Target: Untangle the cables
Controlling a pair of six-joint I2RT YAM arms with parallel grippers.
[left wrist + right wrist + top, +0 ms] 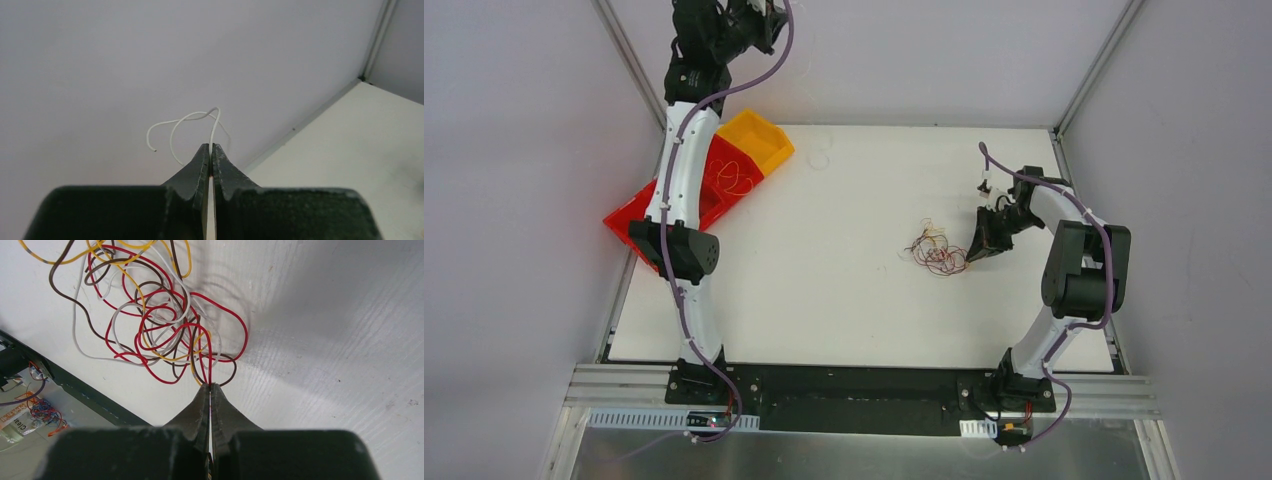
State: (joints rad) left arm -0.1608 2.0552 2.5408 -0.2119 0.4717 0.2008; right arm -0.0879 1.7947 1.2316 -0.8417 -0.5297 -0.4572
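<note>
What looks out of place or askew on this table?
The red bin sits askew, its corner seemingly past the table's left edge. One loose white strand hangs alone from the left gripper, apart from the tangle.

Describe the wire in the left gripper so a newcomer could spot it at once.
Follow the left arm past the red bin and yellow bin toward the back wall. Its shut left gripper pinches one thin white wire, looped just beyond the jaws. Unlike the multicoloured tangle pinched by the right gripper, it is a single strand held off the table.
</note>
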